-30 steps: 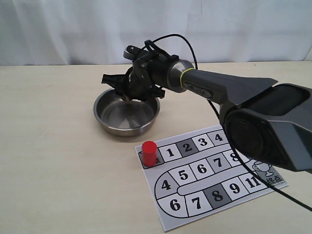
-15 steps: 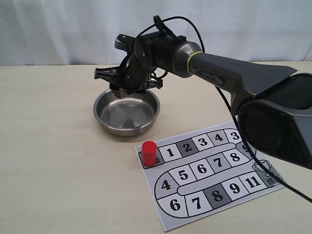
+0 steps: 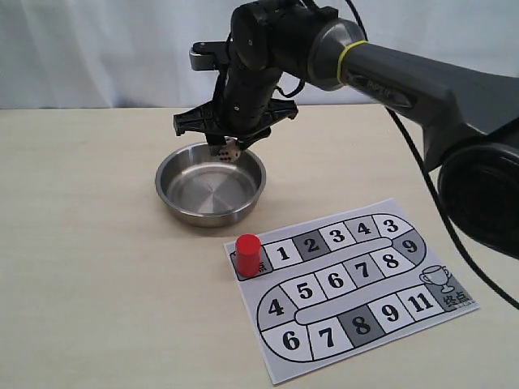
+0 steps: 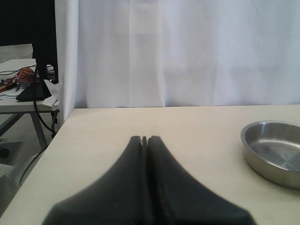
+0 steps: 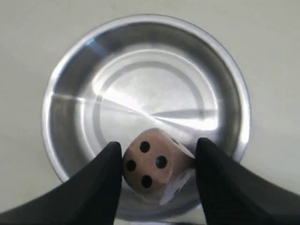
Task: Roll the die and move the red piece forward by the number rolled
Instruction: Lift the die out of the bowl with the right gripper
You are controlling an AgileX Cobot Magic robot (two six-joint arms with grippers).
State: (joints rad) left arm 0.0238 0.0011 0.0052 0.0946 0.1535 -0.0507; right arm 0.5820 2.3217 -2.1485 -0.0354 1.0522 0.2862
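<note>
Fingers (image 5: 101,187) of the right gripper (image 5: 159,143) pinch the die (image 5: 154,164) by opposite faces over the bowl (image 5: 145,21); light, hard wood should bounce. Left gripper (image 4: 144,139) sits closed.

Exterior oblique overview, right wrist above bowl (image 5: 140,79)

Right arm reaches in from the right, stretched far and to the left, wrist bent straight down, right gripper (image 3: 225,151) pinching the die (image 5: 150,164) between its fingertips. Left gripper (image 4: 144,138) is held level, jaws pressed together.
</note>
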